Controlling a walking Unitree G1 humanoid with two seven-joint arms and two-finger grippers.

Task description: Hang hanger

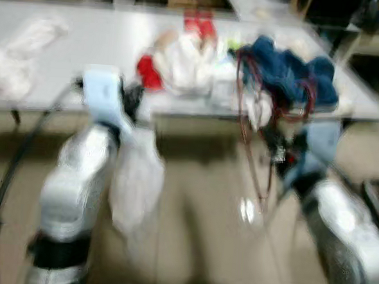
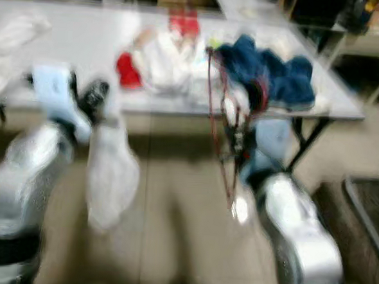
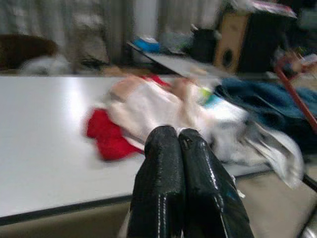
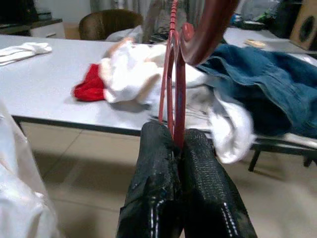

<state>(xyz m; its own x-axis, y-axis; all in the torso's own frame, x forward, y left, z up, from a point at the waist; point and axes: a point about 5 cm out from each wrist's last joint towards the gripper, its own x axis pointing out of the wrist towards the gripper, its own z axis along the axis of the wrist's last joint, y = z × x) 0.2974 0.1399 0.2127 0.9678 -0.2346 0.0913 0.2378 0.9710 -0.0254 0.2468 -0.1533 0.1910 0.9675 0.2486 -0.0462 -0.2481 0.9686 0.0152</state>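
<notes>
The head views are blurred. My right gripper (image 4: 176, 131) is shut on a dark red hanger (image 4: 173, 74), which it holds upright in front of the grey table (image 1: 86, 45); the hanger's thin red frame (image 1: 245, 120) reaches down below the table's edge. My left gripper (image 3: 177, 131) has its fingers pressed together, and a white garment (image 1: 136, 177) hangs from it (image 1: 133, 100) towards the floor. Both grippers are just short of the table's front edge.
On the table lie a white heap (image 1: 188, 61), a red cloth (image 1: 149, 72), blue jeans (image 1: 287, 74) and a white cloth (image 1: 14, 60) at the far left. A black cable (image 1: 7, 169) runs down on my left. A dark rack (image 2: 372, 211) stands on the floor to the right.
</notes>
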